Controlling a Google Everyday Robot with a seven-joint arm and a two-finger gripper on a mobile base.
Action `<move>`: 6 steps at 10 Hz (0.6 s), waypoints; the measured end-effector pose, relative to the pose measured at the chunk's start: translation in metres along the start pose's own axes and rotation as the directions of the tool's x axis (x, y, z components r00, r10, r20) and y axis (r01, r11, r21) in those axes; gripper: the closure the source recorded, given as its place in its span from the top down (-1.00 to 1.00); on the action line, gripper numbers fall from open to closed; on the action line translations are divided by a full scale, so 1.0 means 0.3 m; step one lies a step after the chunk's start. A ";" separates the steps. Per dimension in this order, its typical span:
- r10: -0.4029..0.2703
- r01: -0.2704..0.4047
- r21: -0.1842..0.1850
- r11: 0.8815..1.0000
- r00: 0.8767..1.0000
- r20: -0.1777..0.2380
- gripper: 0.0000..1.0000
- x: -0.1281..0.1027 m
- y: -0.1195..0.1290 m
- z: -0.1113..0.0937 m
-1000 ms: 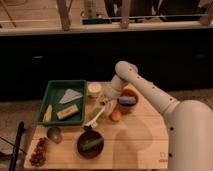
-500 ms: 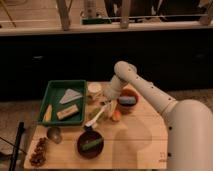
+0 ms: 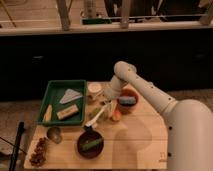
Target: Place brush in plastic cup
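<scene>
The brush lies slanted on the wooden table. Its white handle runs from near the gripper down-left to its lower end by the dark bowl. The plastic cup, small and light green, stands just left of the handle's upper part. My gripper hangs over the handle's upper end, pointing down, between the white cup and the reddish bowl. Its fingers look open. I cannot make out any contact with the brush.
A white cream cup stands behind the gripper. To its right are a reddish bowl with a blue item and a small orange round thing. A green tray, a dark bowl, a small metal dish and a brown cluster fill the left.
</scene>
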 end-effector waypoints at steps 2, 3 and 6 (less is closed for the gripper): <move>-0.004 0.004 0.000 1.000 1.000 -0.004 0.60 -0.001 0.000 -0.004; -0.007 0.007 -0.001 1.000 1.000 -0.006 0.60 -0.002 -0.001 -0.006; -0.015 0.015 -0.006 1.000 1.000 -0.009 0.60 -0.005 -0.005 -0.009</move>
